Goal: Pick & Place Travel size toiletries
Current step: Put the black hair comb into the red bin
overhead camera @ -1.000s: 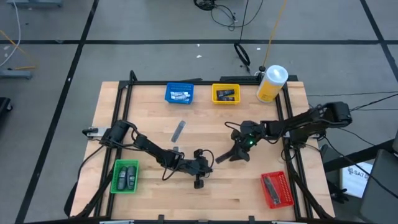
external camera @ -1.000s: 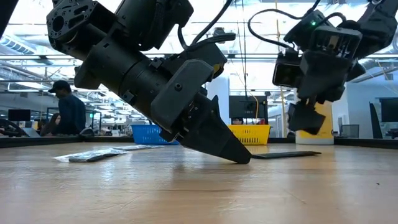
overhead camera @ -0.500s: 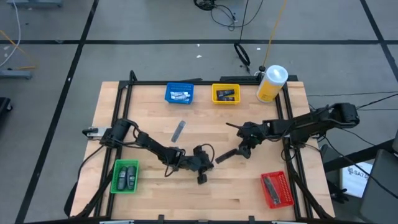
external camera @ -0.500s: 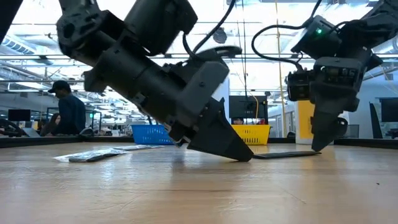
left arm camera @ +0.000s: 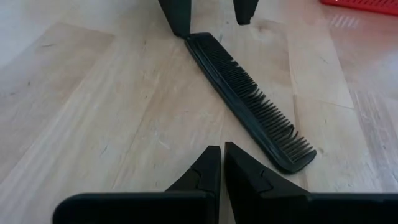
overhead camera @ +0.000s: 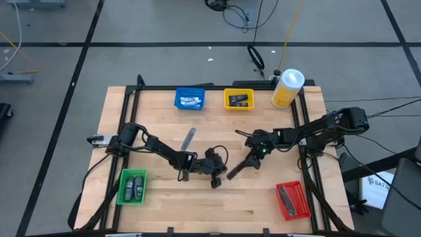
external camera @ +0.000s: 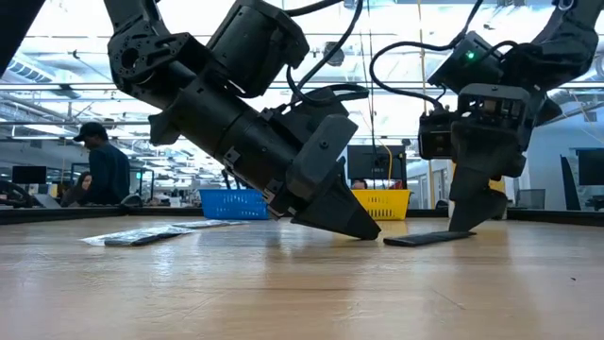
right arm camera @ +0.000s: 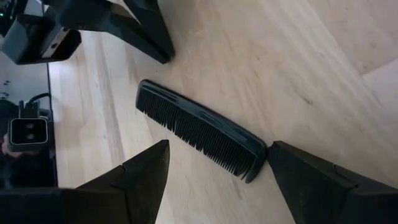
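Your target, the black comb (left arm camera: 249, 99), lies flat on the bare wood of the table (overhead camera: 263, 197) near its centre, between the two grippers. The right gripper (right arm camera: 214, 165) stands over one end of the comb with its jaws spread wide; one finger (right arm camera: 140, 177) sits on each side of the comb, and neither grips it. The left gripper (left arm camera: 222, 168) rests tip-down on the wood just beside the comb's other end, with its jaws closed together and nothing between them. A silver sachet (overhead camera: 189, 138) lies farther back on the table. Blue (overhead camera: 189, 99), yellow (overhead camera: 239, 99), green (overhead camera: 132, 186) and red (overhead camera: 291, 200) bins stand around the edge, each holding small items. A yellow bottle (overhead camera: 287, 88) stands at the far right corner.
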Tool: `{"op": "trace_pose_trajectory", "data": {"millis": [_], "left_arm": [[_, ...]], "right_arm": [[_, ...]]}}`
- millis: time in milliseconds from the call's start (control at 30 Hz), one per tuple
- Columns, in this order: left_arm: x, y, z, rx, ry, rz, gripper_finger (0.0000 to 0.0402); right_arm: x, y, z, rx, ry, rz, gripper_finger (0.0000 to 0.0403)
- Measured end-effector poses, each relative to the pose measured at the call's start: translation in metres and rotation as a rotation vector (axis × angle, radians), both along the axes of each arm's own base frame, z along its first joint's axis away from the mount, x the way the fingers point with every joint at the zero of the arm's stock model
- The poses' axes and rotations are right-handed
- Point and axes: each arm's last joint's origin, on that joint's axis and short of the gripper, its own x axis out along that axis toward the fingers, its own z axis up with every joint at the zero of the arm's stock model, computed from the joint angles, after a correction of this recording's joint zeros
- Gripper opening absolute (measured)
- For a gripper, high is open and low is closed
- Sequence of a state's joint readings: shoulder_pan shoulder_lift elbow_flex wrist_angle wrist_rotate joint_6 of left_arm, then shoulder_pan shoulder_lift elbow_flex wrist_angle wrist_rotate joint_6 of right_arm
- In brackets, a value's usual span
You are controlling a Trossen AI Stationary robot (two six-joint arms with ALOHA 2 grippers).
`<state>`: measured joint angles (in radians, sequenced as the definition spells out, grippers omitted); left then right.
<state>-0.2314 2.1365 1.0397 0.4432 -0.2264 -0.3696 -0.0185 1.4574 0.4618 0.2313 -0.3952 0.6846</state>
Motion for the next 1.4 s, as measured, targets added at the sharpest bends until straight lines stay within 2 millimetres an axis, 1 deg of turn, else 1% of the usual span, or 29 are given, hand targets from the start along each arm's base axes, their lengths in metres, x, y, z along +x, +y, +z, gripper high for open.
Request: {"op": "trace_pose_trajectory", "data": {"millis": [133,267,333,433,500,567,700,800,900,1000,1133,1233,1333,1400], "left_arm": [[0.0,-0.001,0.003,-0.001,-0.004,-0.004,0.0026],[-0.002,-0.011,0.012,0.012,-0.03,-0.079,0.0026],[-0.004,-0.02,0.015,0.003,-0.041,-0.113,0.0026],[-0.003,-0.034,0.022,-0.062,-0.122,-0.157,0.0026],[-0.001,-0.04,0.026,-0.098,-0.177,-0.193,0.0026],[0.001,-0.042,0.025,-0.101,-0.171,-0.202,0.0026],[0.002,-0.039,0.016,-0.086,-0.121,-0.175,0.0026],[0.003,-0.033,0.01,-0.077,-0.086,-0.135,0.0026],[0.001,-0.024,0.007,-0.032,-0.026,-0.07,0.0026],[-0.001,-0.013,0.009,0.021,0.031,-0.003,0.0026],[-0.005,-0.006,0.021,0.062,0.062,0.046,0.0026],[-0.007,-0.011,0.032,0.056,0.043,0.024,0.0026],[-0.005,-0.022,0.04,0.019,-0.031,-0.064,0.0026],[-0.003,-0.026,0.038,-0.012,-0.053,-0.098,0.0026]], "right_arm": [[0.0,0.0,0.003,-0.014,-0.021,0.018,0.0269],[-0.001,0.002,0.005,-0.046,-0.049,0.055,0.0269],[0.0,0.008,0.006,-0.103,-0.082,0.092,0.0269],[0.0,0.019,0.006,-0.2,-0.113,0.104,0.0269],[0.0,0.026,0.005,-0.252,-0.113,0.1,0.0269],[-0.001,0.032,0.005,-0.28,-0.117,0.097,0.0269],[-0.001,0.042,0.004,-0.308,-0.126,0.086,0.027],[0.001,0.049,0.002,-0.311,-0.148,0.103,0.027],[0.002,0.057,0.001,-0.3,-0.173,0.137,0.027],[0.001,0.066,-0.001,-0.304,-0.191,0.164,0.027],[-0.001,0.074,-0.004,-0.368,-0.194,0.126,0.027],[-0.001,0.076,-0.005,-0.378,-0.192,0.091,0.027],[0.0,0.076,-0.004,-0.383,-0.199,0.092,0.027],[0.001,0.074,-0.003,-0.398,-0.215,0.096,0.027]]}}
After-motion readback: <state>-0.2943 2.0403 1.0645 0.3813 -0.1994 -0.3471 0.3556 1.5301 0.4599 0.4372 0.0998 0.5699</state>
